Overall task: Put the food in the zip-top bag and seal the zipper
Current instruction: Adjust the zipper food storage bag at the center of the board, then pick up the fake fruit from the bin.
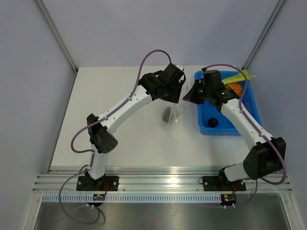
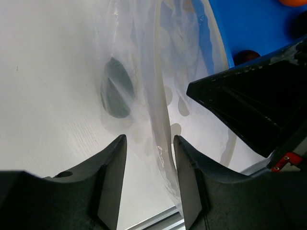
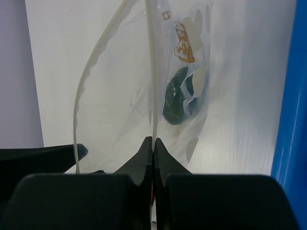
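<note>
Zipper [image 3: 152, 72]: lower run hidden inside right tool [image 3: 152, 142].
Dark piece [image 2: 115, 88]: blurred behind zip-top bag [image 2: 144, 52] film, kind unclear.
Orange piece [image 2: 293, 2]: cut off by top edge.

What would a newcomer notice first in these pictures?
A crinkly clear plastic bag stands centrally between the open left gripper and the right gripper, which pinches its mouth edge; a dark rounded piece lies inside. At right, a blue plastic bin holds a small dark ball.
</note>
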